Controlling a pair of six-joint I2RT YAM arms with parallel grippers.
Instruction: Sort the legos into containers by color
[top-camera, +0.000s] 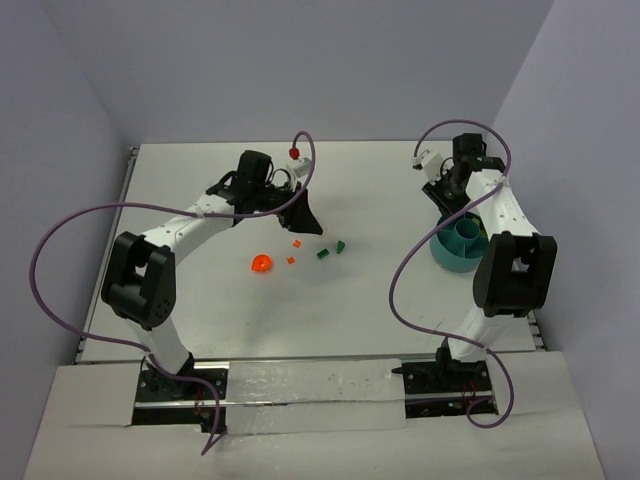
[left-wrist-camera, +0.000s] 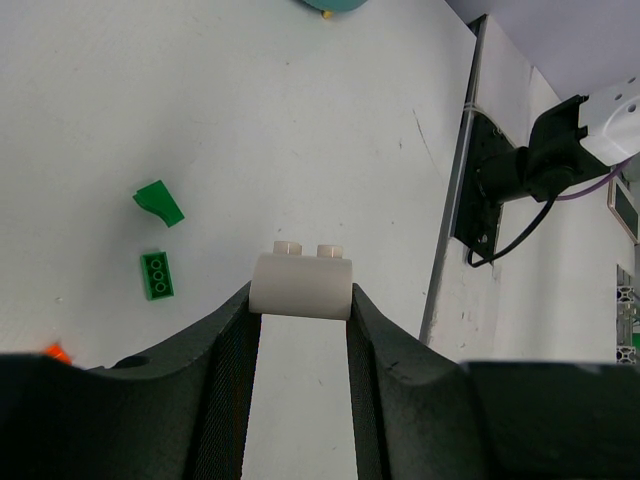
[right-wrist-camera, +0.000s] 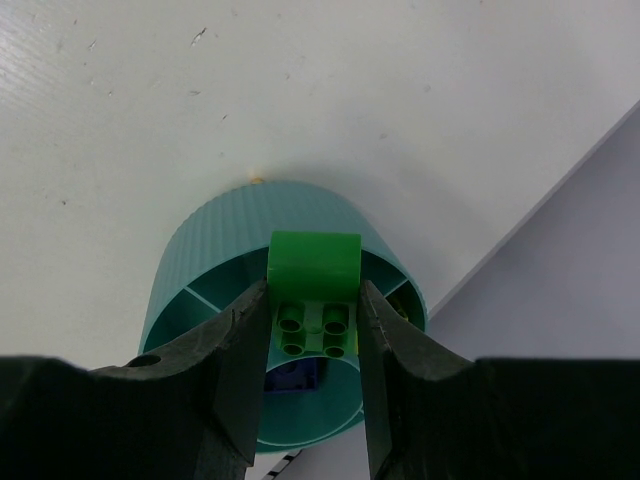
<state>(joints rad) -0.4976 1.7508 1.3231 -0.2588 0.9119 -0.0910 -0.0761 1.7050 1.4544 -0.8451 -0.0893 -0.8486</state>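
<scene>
Sorting is partly done, I judge: the teal bowl (right-wrist-camera: 200, 265) at the right of the table (top-camera: 380, 200) holds a dark purple brick (right-wrist-camera: 293, 378), while dark green pieces (top-camera: 323, 254) and orange-red bits (top-camera: 261, 264) lie loose mid-table. The right gripper (right-wrist-camera: 313, 300) is clamped on a glossy lime green brick (right-wrist-camera: 315, 262) just over the bowl. The left gripper (left-wrist-camera: 300, 305) pinches a pale two-studded brick (left-wrist-camera: 300, 285) near the green pieces.

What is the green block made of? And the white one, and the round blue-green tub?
The green block looks like smooth hard plastic, with round moulded sockets on one face. The white block looks like the same sort, matte, with two studs. The tub is probably plastic too: its wall has fine moulded ribs.
</scene>
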